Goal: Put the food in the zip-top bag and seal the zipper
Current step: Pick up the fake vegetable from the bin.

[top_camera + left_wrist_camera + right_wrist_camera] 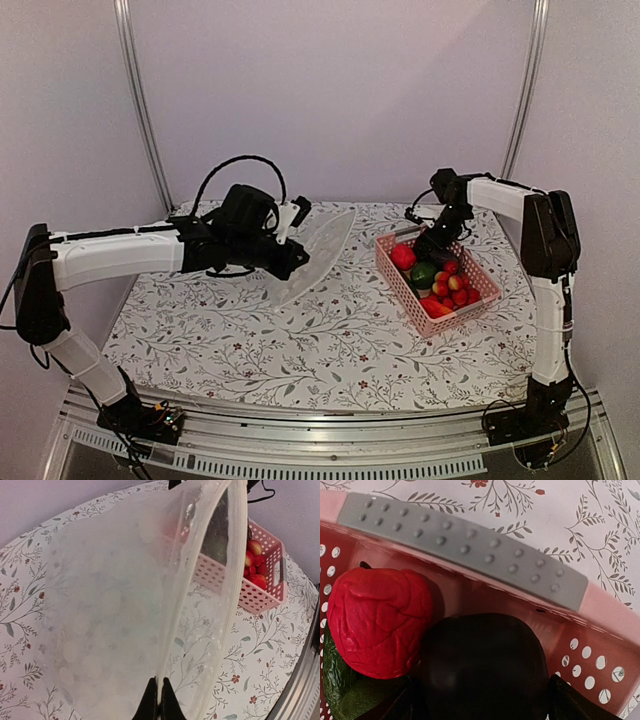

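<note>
My left gripper (292,256) is shut on the rim of the clear zip-top bag (318,248) and holds it up above the table, its mouth turned toward the basket. In the left wrist view the gripper (159,701) pinches the near rim, and the bag (110,610) hangs open with the zipper (234,575) along its far lip. My right gripper (433,244) is down in the pink basket. In the right wrist view it (482,707) is open with a finger on each side of the dark purple eggplant (485,660). A red fruit (380,620) and a green piece (347,695) lie beside it.
The pink lattice basket (489,286) stands at the right of the table and holds a red fruit (403,257), a green piece (423,274) and small red tomatoes (456,291). Its grey handle (460,545) is just beyond my right fingers. The basket also shows in the left wrist view (262,597).
</note>
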Controlling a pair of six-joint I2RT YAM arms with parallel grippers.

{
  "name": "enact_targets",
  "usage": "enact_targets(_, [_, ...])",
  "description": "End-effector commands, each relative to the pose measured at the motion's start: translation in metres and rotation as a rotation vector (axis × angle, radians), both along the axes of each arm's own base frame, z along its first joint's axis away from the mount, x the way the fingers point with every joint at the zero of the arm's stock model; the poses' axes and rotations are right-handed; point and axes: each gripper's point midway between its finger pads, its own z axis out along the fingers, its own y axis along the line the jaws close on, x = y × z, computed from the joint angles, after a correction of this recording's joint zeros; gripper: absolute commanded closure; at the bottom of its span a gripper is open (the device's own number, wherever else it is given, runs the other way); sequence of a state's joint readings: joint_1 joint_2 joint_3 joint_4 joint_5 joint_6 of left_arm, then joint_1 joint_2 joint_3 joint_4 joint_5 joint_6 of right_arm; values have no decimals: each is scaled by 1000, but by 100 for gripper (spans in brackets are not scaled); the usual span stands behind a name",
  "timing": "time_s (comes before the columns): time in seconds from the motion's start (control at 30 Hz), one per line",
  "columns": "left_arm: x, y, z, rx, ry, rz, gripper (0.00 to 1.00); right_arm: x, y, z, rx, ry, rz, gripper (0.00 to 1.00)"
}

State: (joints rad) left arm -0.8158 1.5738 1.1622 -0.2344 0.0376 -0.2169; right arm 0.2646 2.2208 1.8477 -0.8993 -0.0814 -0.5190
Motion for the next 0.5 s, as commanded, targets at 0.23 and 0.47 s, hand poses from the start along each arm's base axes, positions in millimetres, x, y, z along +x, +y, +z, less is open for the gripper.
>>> enact_targets(0.23, [7, 0, -12, 70, 18, 2, 100, -14, -4, 22, 20, 7, -109, 36])
enact_targets(0.47, [15, -8, 2, 23, 31, 39, 100, -18, 25, 108, 238, -151, -48, 50])
